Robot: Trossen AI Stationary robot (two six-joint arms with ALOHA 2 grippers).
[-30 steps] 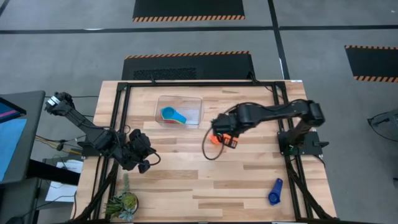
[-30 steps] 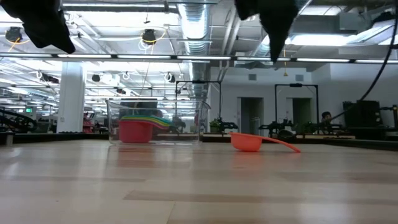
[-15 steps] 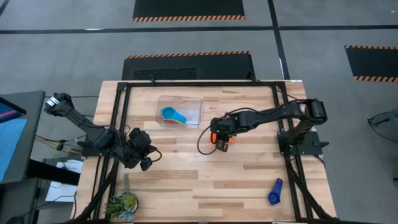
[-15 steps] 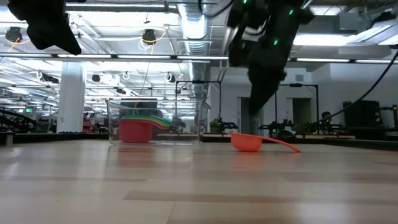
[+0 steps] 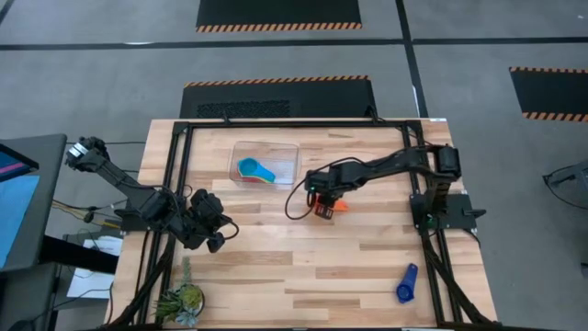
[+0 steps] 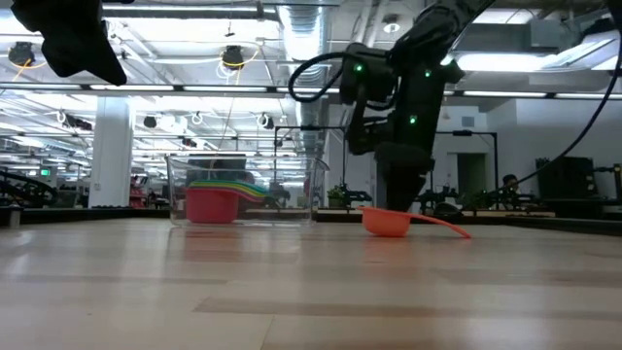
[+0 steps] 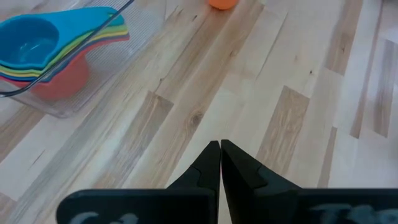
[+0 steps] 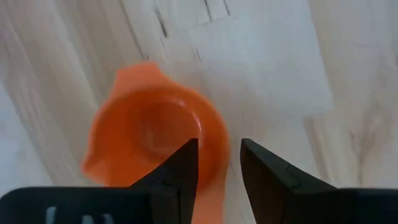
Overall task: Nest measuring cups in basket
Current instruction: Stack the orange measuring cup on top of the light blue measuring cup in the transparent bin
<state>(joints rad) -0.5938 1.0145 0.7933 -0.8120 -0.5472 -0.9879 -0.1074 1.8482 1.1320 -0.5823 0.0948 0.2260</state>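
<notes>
The orange measuring cup (image 5: 336, 207) sits bowl-up on the table right of the basket, its flat handle pointing toward the table's right edge. My right gripper (image 8: 219, 152) is open just above it. One finger (image 8: 180, 167) is over the bowl and the other (image 8: 267, 174) is outside the rim, near the handle's root. The clear basket (image 5: 285, 156) holds a nested stack of cups (image 6: 216, 194), red lowest and light blue (image 5: 250, 169) on top. A dark blue cup (image 5: 405, 283) lies near the table's near right corner. My left gripper (image 7: 220, 155) is shut, up at the table's left edge.
A black frame rail (image 5: 180, 175) runs around the table's edges. A small potted plant (image 5: 184, 299) stands at the near left corner. Bare wood lies between the basket and the near edge.
My right gripper has moved toward the table's left and come down over the orange cup, until its open fingers stand around the rim. The cup has stayed where it was.
</notes>
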